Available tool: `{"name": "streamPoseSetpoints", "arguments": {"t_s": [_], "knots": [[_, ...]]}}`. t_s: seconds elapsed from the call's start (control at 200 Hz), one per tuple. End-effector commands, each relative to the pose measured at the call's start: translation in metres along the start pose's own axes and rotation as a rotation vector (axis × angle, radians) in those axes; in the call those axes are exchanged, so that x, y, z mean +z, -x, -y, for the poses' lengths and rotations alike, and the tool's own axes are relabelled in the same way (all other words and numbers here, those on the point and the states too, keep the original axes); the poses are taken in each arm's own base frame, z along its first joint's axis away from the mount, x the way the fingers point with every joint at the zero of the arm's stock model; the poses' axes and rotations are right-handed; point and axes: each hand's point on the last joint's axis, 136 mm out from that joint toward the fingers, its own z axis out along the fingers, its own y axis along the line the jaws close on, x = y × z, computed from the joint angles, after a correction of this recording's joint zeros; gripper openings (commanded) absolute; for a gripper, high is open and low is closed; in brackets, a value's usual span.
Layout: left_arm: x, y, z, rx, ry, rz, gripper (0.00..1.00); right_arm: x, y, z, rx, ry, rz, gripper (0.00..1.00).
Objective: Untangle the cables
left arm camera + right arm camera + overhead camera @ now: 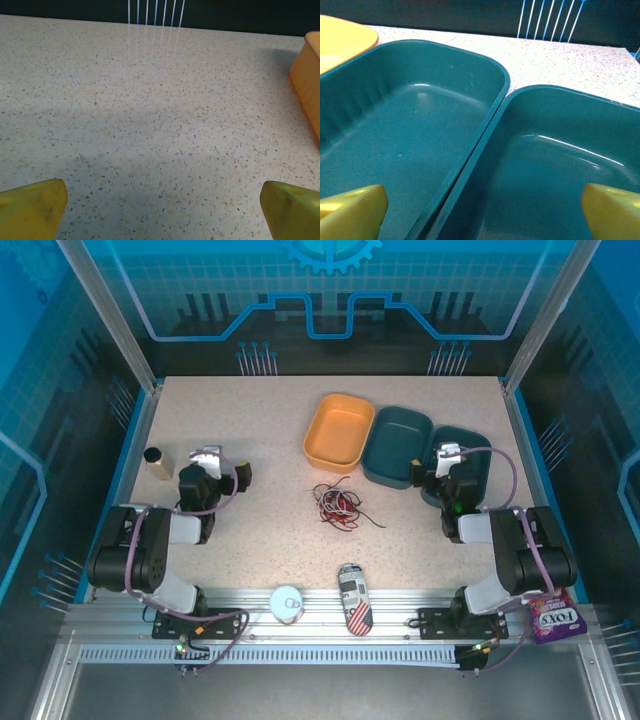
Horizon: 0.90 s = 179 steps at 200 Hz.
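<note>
The cables [337,502] lie as a small tangle of red, black and white wires on the speckled table [250,410], near its middle. My left gripper [209,454] hovers well to their left, open, with its yellow fingertips [32,207] wide apart over bare tabletop and nothing between them. My right gripper [448,453] is to the right of the tangle, above the two teal trays. It is open too, and its yellow fingertips [353,210] straddle the rims where the trays meet.
An orange tray [340,430] sits behind the cables, with a teal tray [397,445] and a second teal tray [478,455] to its right. A small brown cylinder [156,462] stands far left. A white disc [287,602], a patterned can [352,598] and a purple bag [555,619] lie along the near edge.
</note>
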Motion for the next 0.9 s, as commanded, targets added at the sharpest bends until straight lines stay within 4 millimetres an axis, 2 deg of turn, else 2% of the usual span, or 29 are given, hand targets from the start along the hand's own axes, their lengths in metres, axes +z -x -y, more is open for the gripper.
{"name": "streamPoseSetpoints", "arguments": {"t_s": [0.0, 0.155, 0.325, 0.385, 0.53, 0.735, 0.836, 0.856, 0.891], "knots": [[-0.015, 0.023, 0.0, -0.006, 0.019, 0.058, 0.99, -0.007, 0.02, 0.005, 0.015, -0.028, 0.012, 1.0], [-0.036, 0.046, 0.002, -0.077, 0.032, 0.05, 0.99, -0.024, 0.046, 0.015, 0.051, -0.079, -0.006, 1.0], [-0.061, 0.068, 0.017, -0.225, -0.026, 0.015, 0.99, -0.049, 0.07, 0.02, 0.118, -0.145, -0.023, 1.0], [-0.068, 0.072, 0.023, -0.273, -0.056, 0.001, 0.99, -0.058, 0.067, 0.015, 0.132, -0.148, -0.081, 1.0], [-0.085, 0.071, 0.042, -0.382, -0.122, -0.062, 0.99, -0.079, 0.068, -0.014, 0.114, -0.126, -0.2, 1.0], [-0.113, 0.067, 0.103, -0.37, -0.343, -0.078, 0.99, -0.107, 0.058, -0.069, 0.095, -0.066, -0.345, 1.0], [-0.122, 0.062, 0.122, -0.414, -0.404, -0.1, 0.99, -0.116, 0.048, -0.1, 0.102, -0.008, -0.395, 1.0], [-0.123, 0.061, 0.125, -0.427, -0.412, -0.104, 0.99, -0.117, 0.058, -0.108, 0.115, 0.01, -0.381, 1.0], [-0.124, 0.057, 0.129, -0.451, -0.422, -0.112, 0.99, -0.119, 0.058, -0.119, 0.117, 0.029, -0.393, 1.0]]}}
